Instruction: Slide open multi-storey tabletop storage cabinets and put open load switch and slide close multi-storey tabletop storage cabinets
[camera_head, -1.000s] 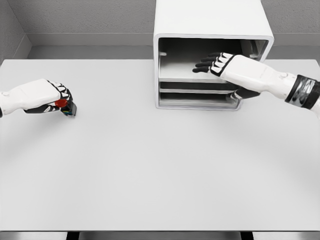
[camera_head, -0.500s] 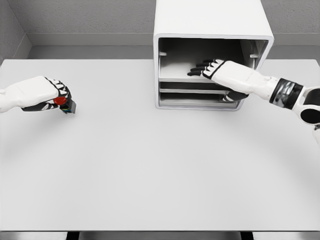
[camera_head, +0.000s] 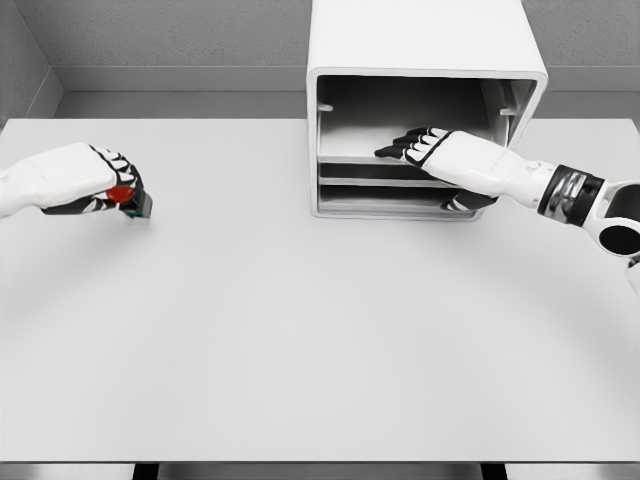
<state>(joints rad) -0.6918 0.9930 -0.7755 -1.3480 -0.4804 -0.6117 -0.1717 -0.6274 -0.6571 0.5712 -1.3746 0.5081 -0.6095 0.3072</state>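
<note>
The white storage cabinet (camera_head: 425, 40) stands at the back of the table, its front facing me, with three shallow drawers stacked inside. My right hand (camera_head: 428, 152) reaches into the upper opening. Its dark fingers (camera_head: 398, 148) lie stretched over the front of the top drawer (camera_head: 350, 152), and the thumb shows lower down by the bottom drawers. At the far left my left hand (camera_head: 122, 188) is shut on the load switch (camera_head: 130, 200), a small black block with a red knob, held just above the table.
The white table (camera_head: 300, 320) spreads wide between the two hands and toward me. A grey wall runs behind the cabinet. The lower two drawers (camera_head: 380, 195) sit pushed in.
My right hand has slid left and down along the top drawer's front, and the forearm has dropped lower. The left hand has lifted the switch slightly and turned it.
</note>
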